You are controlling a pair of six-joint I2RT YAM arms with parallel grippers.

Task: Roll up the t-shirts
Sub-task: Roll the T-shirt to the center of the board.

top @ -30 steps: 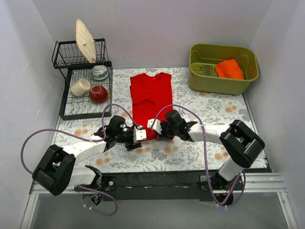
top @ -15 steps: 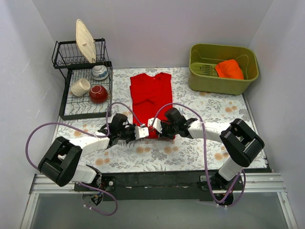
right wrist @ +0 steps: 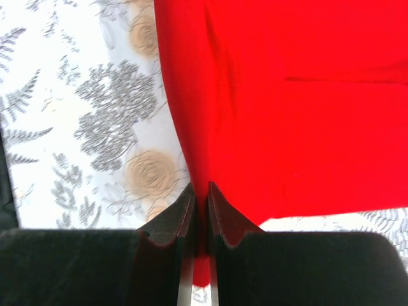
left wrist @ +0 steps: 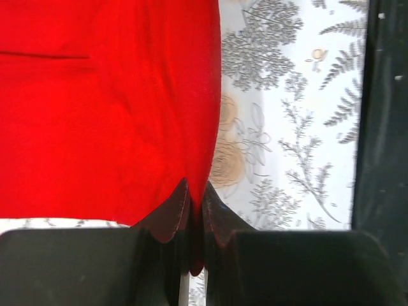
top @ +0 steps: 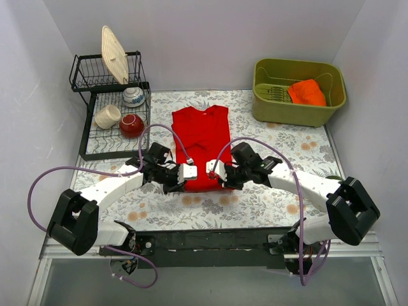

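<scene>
Both arms are stretched out low and meet near the middle. The left arm point(top: 102, 189) has its elbow folded back at about 8 o'clock, and its forearm runs from there toward 2 o'clock. The right arm point(top: 306, 183) mirrors it, with the elbow at about 4 o'clock and the forearm reaching toward 10 o'clock. The two wrists face each other, near but apart. The left end effector point(top: 190, 173) points toward 3 o'clock and the right end effector point(top: 210, 170) toward 9 o'clock. Seen from each wrist, the dark fingers point(left wrist: 172, 220) are pressed together, each pair pinching an edge of the red t-shirt point(top: 201, 134) at its near hem.
</scene>
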